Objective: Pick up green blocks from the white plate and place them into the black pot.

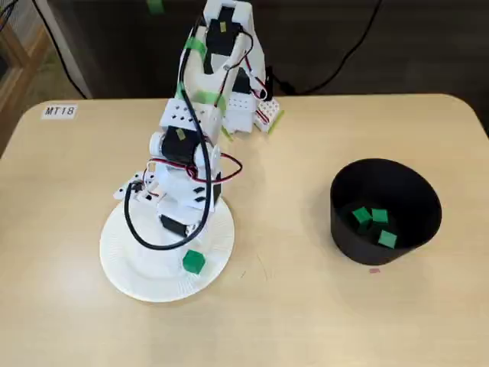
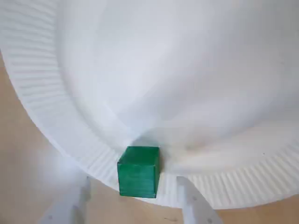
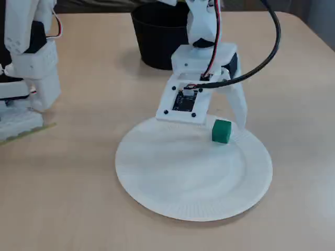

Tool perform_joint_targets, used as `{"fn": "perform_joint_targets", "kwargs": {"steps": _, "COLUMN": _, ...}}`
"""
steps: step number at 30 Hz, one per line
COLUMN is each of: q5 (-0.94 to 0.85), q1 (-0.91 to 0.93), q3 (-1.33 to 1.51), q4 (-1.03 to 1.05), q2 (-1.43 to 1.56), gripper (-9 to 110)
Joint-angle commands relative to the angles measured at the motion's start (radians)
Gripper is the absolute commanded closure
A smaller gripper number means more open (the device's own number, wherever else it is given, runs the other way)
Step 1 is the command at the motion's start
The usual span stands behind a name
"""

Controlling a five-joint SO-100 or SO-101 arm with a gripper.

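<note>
Black pot: stands right of centre in a fixed view, well apart from the plate; three green blocks in the pot lie close together on its floor.
White plate: lower left of the same view, on the table; it holds one green block.
Green block: sits on the plate's ribbed rim, bottom centre of the wrist view, at the plate's lower right edge in a fixed view.
Gripper: spread apart with one finger on each side of the block, a gap showing on both sides, gripping nothing.
Arm: bends down over the plate's upper part and covers it.
Cut off: both fingers are blurred and run out of the bottom edge of the wrist view, and they may touch the plate, though that is unclear.
Hidden: in the low fixed view the pot sits at the top edge behind the arm, with its inside unseen.
Label: reads MT18, upper left of the table.
</note>
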Motion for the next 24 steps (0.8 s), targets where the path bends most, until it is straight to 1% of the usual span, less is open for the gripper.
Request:
{"fn": "perform_joint_targets", "kwargs": {"steps": 1, "q5": -0.003, "q1": -0.008, "q3": -0.041, "q4": -0.012, "q2": 0.06, "gripper": 75}}
{"fn": "perform_joint_targets", "kwargs": {"steps": 13, "q5": 0.0, "q1": -0.009, "q3": -0.034, "q4": -0.06, "q2": -0.003, "gripper": 83}}
{"fn": "perform_joint_targets", "kwargs": {"steps": 15, "q5": 0.003, "q1": -0.006, "q3": -0.032, "q4": -0.066, "q2": -0.015, "gripper": 87}}
{"fn": "perform_joint_targets", "kwargs": {"steps": 18, "q5": 0.015, "q1": 0.005, "q3": -0.037, "q4": -0.071, "q2": -0.029, "gripper": 98}}
{"fn": "perform_joint_targets", "kwargs": {"steps": 20, "q5": 0.017, "q1": 0.011, "q3": -0.04, "q4": -0.071, "q2": -0.032, "gripper": 102}}
{"fn": "perform_joint_targets", "kwargs": {"steps": 21, "q5": 0.018, "q1": 0.014, "q3": -0.041, "q4": -0.074, "q2": -0.034, "gripper": 104}}
{"fn": "perform_joint_targets", "kwargs": {"steps": 24, "q5": 0.018, "q1": 0.014, "q3": -0.041, "q4": -0.092, "q2": -0.034, "gripper": 104}}
